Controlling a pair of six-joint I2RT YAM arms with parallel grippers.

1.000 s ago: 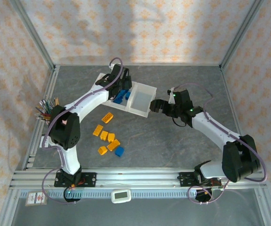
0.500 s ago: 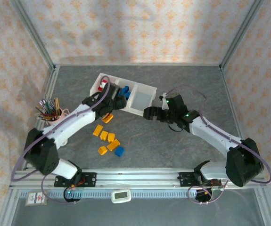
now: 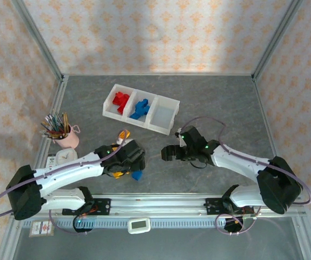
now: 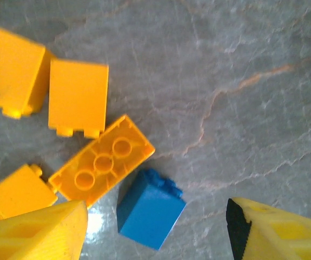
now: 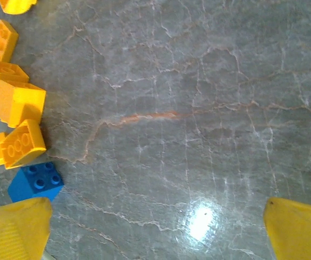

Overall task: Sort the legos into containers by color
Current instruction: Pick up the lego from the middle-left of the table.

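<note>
Legos (image 4: pixel 104 161) in yellow-orange lie clustered on the table (image 5: pixel 198 108) near its front edge, with one blue brick (image 4: pixel 150 208) at the cluster's edge. Red legos (image 3: pixel 121 100) sit in the tray's (image 3: pixel 159 129) left compartment and blue legos (image 3: pixel 140 108) in the middle one. Your left claw (image 4: pixel 156 216) hangs open over the blue brick, one finger on either side of it, gripping nothing. Your right claw (image 5: pixel 158 227) gapes wide above bare table beside the cluster.

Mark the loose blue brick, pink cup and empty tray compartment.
loose blue brick (image 4: pixel 149 212): left wrist view, flat face.
pink cup (image 3: pixel 68 142): top external view, side wall.
empty tray compartment (image 3: pixel 163 112): top external view, bare floor.
</note>
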